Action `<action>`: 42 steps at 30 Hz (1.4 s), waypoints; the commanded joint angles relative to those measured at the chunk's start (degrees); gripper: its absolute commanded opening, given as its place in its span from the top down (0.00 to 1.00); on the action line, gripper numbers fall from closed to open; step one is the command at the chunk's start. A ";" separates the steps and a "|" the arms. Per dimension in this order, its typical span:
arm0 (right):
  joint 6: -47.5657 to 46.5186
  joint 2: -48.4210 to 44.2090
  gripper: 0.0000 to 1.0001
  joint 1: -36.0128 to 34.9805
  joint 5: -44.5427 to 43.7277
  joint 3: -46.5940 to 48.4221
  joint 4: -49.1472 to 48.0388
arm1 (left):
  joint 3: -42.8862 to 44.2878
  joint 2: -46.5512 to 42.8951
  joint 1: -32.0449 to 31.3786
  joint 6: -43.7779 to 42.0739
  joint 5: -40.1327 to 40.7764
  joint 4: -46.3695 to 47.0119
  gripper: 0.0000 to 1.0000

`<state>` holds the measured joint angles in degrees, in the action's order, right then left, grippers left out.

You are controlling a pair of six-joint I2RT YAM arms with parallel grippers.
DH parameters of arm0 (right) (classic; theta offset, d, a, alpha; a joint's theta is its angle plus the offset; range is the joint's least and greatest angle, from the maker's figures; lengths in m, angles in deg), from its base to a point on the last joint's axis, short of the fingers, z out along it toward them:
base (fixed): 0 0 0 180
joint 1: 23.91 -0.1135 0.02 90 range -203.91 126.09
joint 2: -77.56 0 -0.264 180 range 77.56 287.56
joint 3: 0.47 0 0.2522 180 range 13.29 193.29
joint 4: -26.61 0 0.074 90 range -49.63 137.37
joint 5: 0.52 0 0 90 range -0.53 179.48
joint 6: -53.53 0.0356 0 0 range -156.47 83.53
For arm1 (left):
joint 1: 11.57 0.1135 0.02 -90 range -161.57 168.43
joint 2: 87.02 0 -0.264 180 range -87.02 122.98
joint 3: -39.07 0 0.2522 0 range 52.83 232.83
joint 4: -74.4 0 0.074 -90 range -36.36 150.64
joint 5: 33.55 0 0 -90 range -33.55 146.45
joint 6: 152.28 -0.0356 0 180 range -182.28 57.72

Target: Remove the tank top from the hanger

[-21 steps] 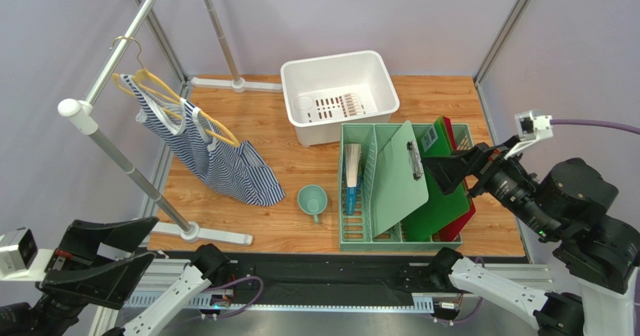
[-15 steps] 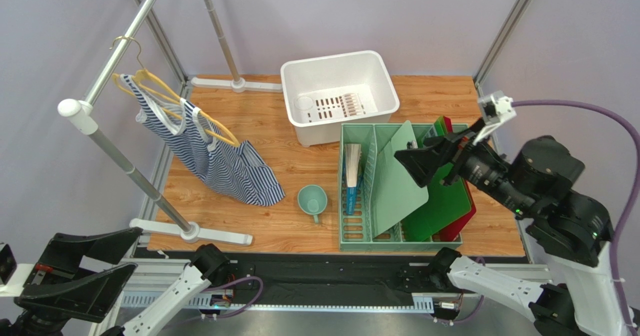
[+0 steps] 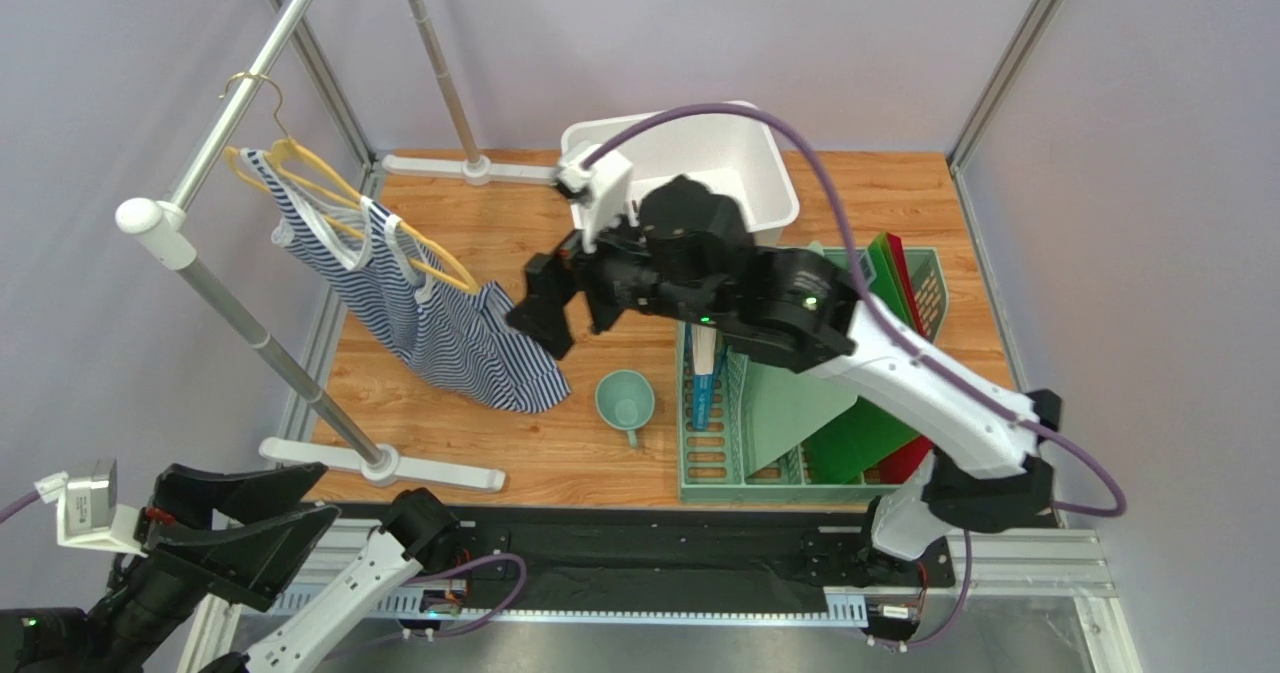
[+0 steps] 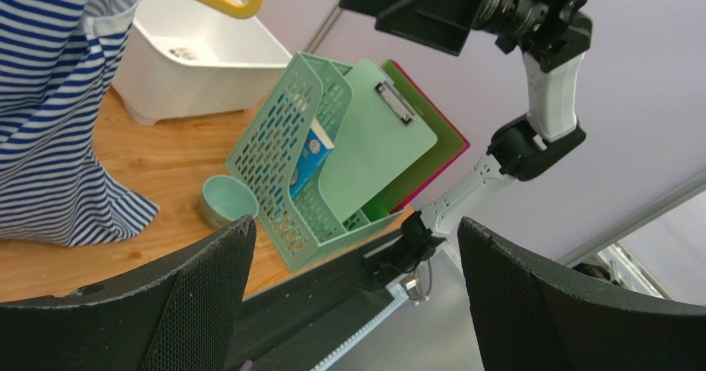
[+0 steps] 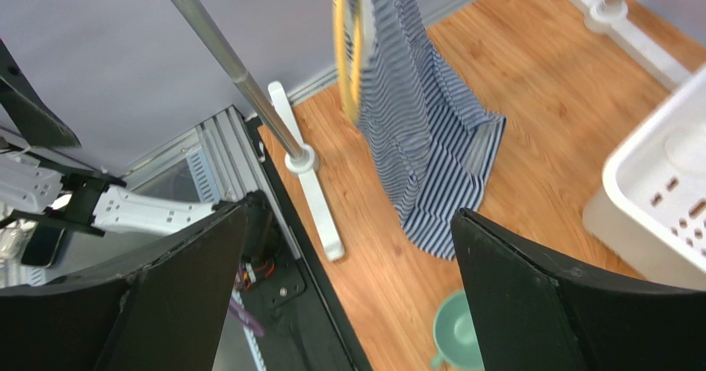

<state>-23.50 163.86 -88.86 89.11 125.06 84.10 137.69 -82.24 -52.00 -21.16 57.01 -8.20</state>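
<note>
— Surface and room?
— Wooden table (image 3: 887,193); lilac-grey walls (image 3: 676,28); grey rail (image 3: 226,103) at the left.
— Task items?
— Tank top (image 3: 436,321), on the yellow hanger (image 3: 451,273), which hooks on the rail; hem reaches the table.
— Grippers?
— Right gripper (image 3: 538,321): jaws spread wide, empty, in the air just beside the tank top. Left gripper (image 4: 356,296): jaws spread wide, empty, high, off the table's near edge.
</note>
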 commanded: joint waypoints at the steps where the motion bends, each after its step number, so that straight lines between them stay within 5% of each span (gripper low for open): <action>1: -7.86 9.22 0.00 -6.57 -12.63 13.11 -3.73 | -1.71 0.68 -0.09 -0.43 -0.21 -2.62 0.05; 10: -14.82 21.62 0.07 -8.27 -16.96 20.68 -12.16 | -0.49 -1.26 -0.09 1.50 -5.91 -2.88 0.06; 17: -16.22 25.22 0.37 -8.35 -14.05 20.33 -17.26 | 0.04 -2.84 -0.09 2.29 -6.09 -3.76 0.09; 31: -17.28 31.21 0.70 -7.83 -15.81 23.76 -22.19 | 4.17 -2.93 -0.01 3.79 -5.13 -7.71 0.12; 38: -16.14 30.07 0.98 -7.91 -17.13 23.24 -25.61 | 4.79 -2.41 -0.09 5.19 -6.45 -6.84 0.12; 42: -15.52 27.78 1.00 -8.09 -18.01 22.00 -28.60 | 4.96 -2.32 -0.09 5.98 -7.24 -5.78 0.12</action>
<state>-39.33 195.14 -96.77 72.79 145.76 63.07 142.15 -84.93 -52.00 -16.66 51.72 -14.95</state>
